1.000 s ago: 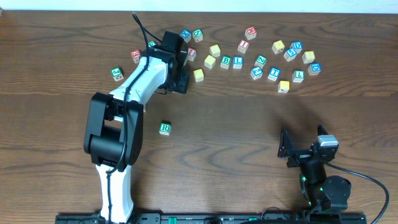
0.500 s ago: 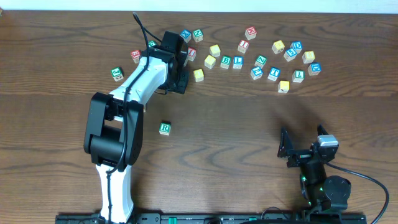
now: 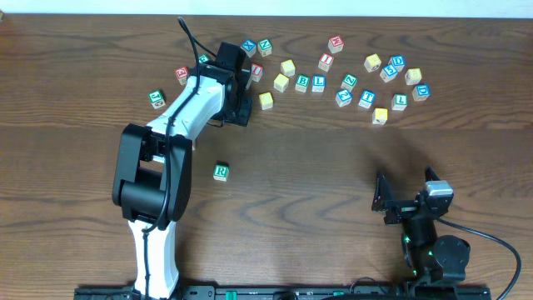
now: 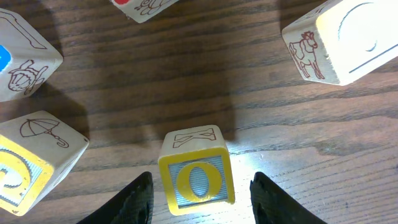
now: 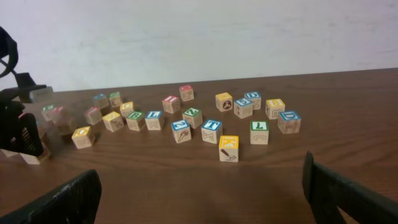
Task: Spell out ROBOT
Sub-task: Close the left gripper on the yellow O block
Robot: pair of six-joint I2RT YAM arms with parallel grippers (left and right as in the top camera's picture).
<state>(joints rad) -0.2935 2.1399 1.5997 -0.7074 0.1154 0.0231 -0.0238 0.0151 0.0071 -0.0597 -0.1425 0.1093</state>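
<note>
Left claw (image 4: 202,198) astride O cube (image 4: 196,179)

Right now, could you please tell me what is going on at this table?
Letter blocks are being laid out to spell ROBOT. The R block sits alone near the middle of the table. The left gripper is down among the other blocks at the far side, its open fingers either side of a yellow O block, not yet clamped on it. The right gripper hangs open and empty at the near side.
</note>
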